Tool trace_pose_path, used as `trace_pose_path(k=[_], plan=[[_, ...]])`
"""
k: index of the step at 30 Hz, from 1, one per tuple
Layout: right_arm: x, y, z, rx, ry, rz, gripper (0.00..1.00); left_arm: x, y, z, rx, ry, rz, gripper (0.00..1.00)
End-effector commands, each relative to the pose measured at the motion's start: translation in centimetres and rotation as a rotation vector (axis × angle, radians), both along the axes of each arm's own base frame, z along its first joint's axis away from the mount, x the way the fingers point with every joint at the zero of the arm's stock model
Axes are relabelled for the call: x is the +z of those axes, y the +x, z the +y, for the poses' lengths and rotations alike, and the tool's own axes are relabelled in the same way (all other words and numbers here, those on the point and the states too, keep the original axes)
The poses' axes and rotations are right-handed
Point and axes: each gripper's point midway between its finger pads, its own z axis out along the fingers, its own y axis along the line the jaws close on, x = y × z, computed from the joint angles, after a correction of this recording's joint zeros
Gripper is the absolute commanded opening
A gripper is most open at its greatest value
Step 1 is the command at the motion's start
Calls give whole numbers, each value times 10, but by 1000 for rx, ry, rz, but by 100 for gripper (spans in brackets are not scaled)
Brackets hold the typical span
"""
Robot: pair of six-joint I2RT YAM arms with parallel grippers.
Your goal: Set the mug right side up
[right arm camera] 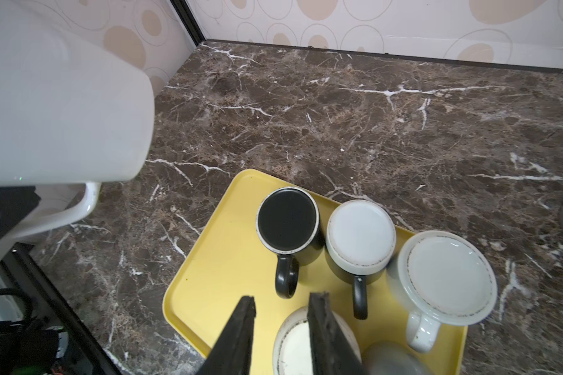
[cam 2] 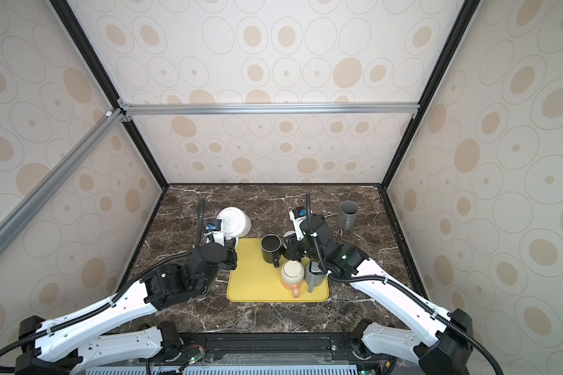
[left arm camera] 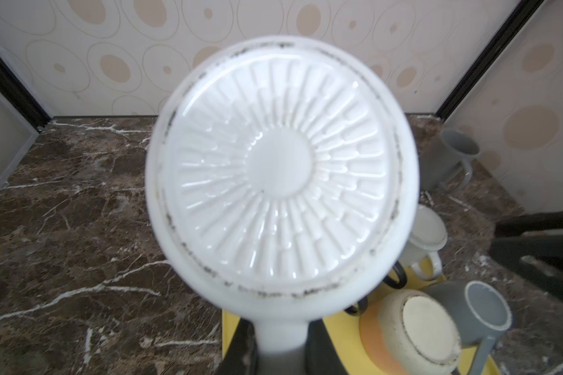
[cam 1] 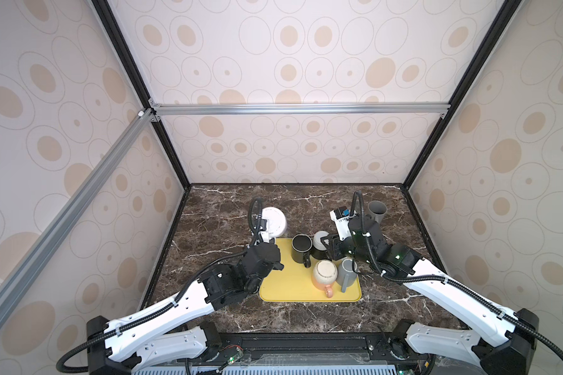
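A white mug [cam 1: 273,222] [cam 2: 233,220] hangs tilted beyond the far left corner of the yellow tray [cam 1: 286,289]. My left gripper [left arm camera: 281,341] is shut on its handle. The mug's ribbed bottom [left arm camera: 281,168] faces the left wrist camera, and in the right wrist view its smooth side [right arm camera: 62,97] fills the corner. My right gripper [right arm camera: 281,300] is open with nothing between its fingers. It hovers over the tray above a cream mug [right arm camera: 293,344], near the handle of a bottom-up black mug [right arm camera: 288,222].
Several mugs stand bottom-up on the tray: the black mug [cam 1: 301,248], a white-bottomed dark mug [cam 1: 320,240], a cream-orange mug [cam 1: 324,274], a grey mug [cam 1: 346,272] and a pale mug [right arm camera: 446,276]. Another grey mug [cam 1: 377,211] stands open-side-up at the back right of the marble table [cam 1: 228,207].
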Motion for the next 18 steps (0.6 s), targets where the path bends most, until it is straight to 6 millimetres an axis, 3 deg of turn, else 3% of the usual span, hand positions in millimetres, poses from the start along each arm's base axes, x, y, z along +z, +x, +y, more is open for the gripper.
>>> trace_pose_path(k=[1, 8, 18], plan=[[26, -6, 18, 64, 118, -12, 32, 64, 3, -4, -47, -239, -186, 0], [58, -24, 58, 230, 398, 84, 35, 102, -14, -6, -211, -591, -319, 0], [112, -28, 62, 419, 715, 104, 38, 119, -30, -20, -449, -904, -356, 0]])
